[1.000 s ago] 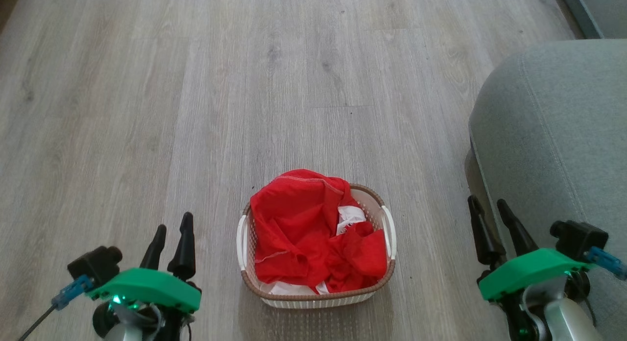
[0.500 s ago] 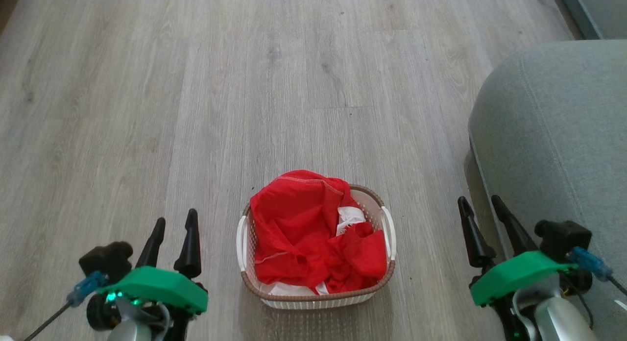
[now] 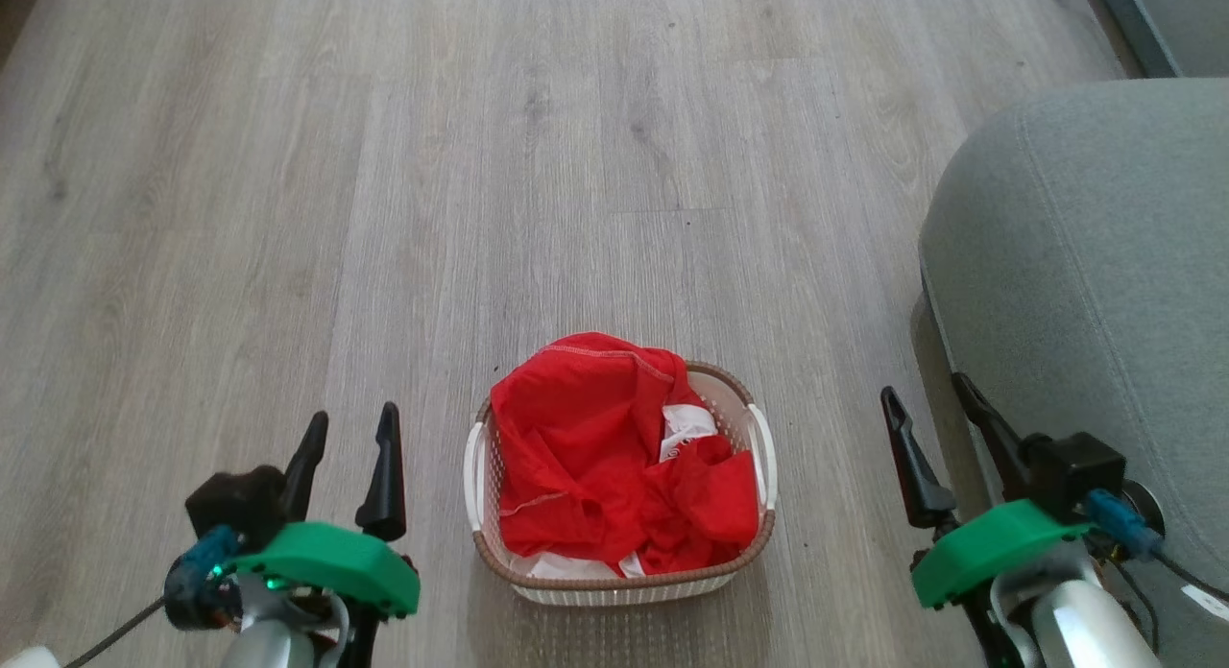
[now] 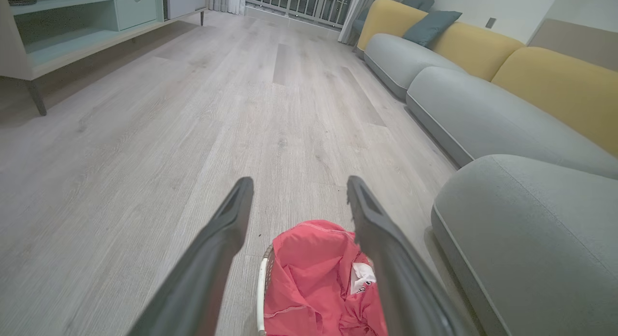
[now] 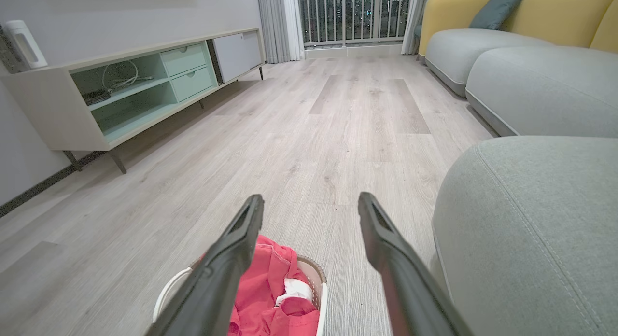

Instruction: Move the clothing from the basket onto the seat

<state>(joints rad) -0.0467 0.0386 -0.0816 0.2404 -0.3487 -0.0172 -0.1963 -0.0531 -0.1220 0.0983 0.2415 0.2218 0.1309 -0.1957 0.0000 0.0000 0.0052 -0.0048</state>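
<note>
The red clothing (image 3: 605,462) with white parts lies crumpled in the cream basket (image 3: 763,514) on the wooden floor, low in the middle of the head view. The grey-green seat (image 3: 1095,265) rises at the right. My left gripper (image 3: 350,423) hovers open to the left of the basket, nothing between its fingers. My right gripper (image 3: 927,399) stands open between the basket and the seat, also empty. Both wrist views look down over the clothing (image 4: 314,283) (image 5: 270,297), the basket (image 5: 318,278) and the seat (image 4: 526,230) (image 5: 531,220).
More grey sofa sections with yellow backs (image 4: 483,109) run along the right. A low pale cabinet with green shelves (image 5: 130,94) stands along the left wall. Open wooden floor (image 3: 538,169) stretches ahead of the basket.
Both grippers have shifted inward toward the basket and turned slightly; the left moved right, the right moved left. The clothing and basket have not moved.
</note>
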